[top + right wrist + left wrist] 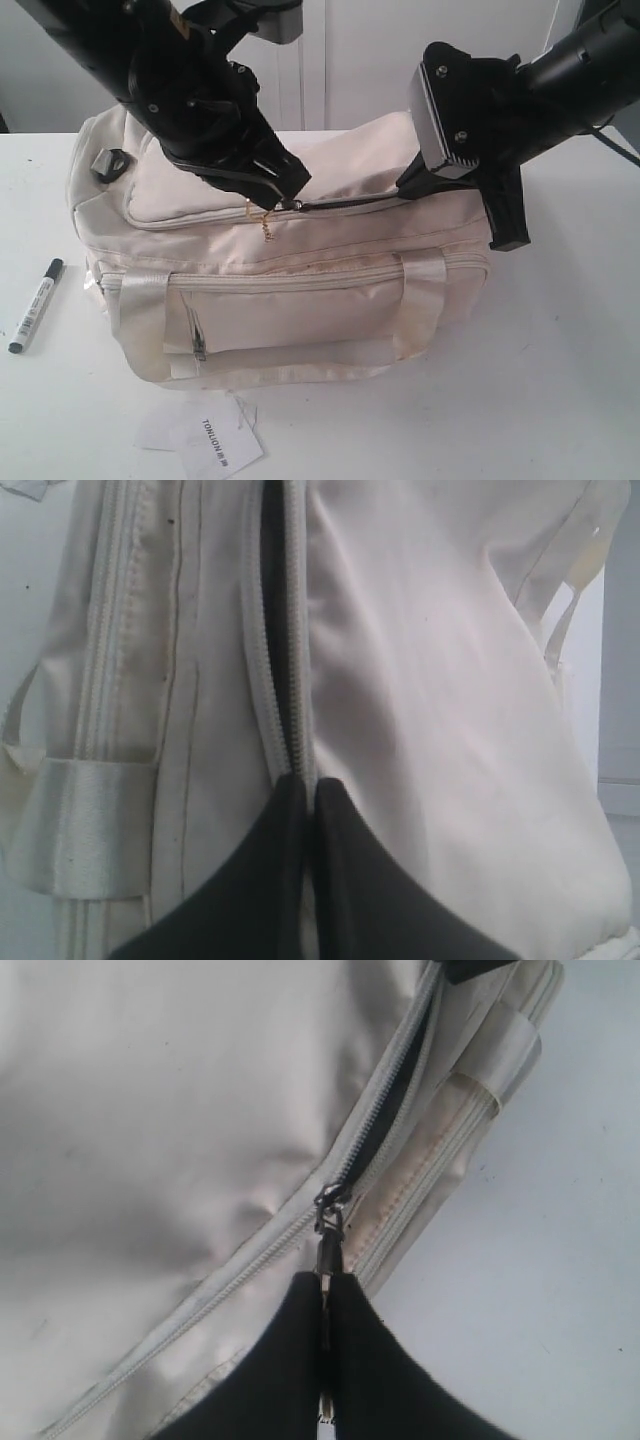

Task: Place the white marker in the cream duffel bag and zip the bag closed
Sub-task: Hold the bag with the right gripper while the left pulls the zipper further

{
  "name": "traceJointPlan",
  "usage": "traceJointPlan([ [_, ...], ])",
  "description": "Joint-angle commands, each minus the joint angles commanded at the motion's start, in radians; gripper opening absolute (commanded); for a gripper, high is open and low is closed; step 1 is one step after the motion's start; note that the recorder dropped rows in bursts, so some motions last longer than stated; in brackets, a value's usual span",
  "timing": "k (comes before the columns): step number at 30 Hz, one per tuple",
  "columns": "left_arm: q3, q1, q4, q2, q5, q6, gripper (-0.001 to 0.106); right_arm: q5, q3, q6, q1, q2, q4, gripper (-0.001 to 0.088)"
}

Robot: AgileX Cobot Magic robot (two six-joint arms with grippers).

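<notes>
The cream duffel bag [300, 270] stands in the middle of the white table. Its top zip [345, 203] gapes from the middle to the right end. My left gripper [285, 190] is shut on the zip pull [328, 1245] at mid-top of the bag [150, 1140]. My right gripper [420, 180] is shut on the zip edge [290, 710] of the bag [430, 680] at its right end. The white marker [34, 305] with its black cap lies on the table left of the bag, apart from both grippers.
A white paper tag [213, 441] with printed text lies on the table [560, 380] in front of the bag. A black strap ring [108, 163] sits at the bag's left end. Two webbing straps [140, 310] hang over the front pocket.
</notes>
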Motion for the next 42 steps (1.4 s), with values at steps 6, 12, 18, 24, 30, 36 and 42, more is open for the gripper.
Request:
traceJointPlan([
  [6,0.0,0.0,0.0,0.0,0.0,0.0,0.0,-0.002,0.0,0.0,0.0,0.0,0.0,0.0],
  [12,0.0,0.0,0.005,0.0,0.009,0.0,0.0,-0.002,0.0,0.003,0.0,0.0,0.0,0.0],
  [18,0.0,0.0,0.041,0.0,0.038,0.0,0.0,-0.004,0.0,0.003,0.0,0.0,0.0,0.0],
  [24,0.0,0.0,0.044,0.0,0.041,0.0,0.0,-0.004,0.0,0.003,0.0,0.0,0.0,0.0],
  [30,0.0,0.0,0.067,0.0,0.049,0.0,0.0,-0.004,0.0,0.003,0.0,0.0,0.0,0.0],
  [36,0.0,0.0,0.088,0.0,0.062,-0.005,0.0,-0.006,0.0,0.003,0.0,0.0,0.0,0.0],
  [42,0.0,0.0,0.096,0.0,0.075,-0.005,0.0,-0.008,0.0,0.003,0.0,0.0,0.0,0.0],
])
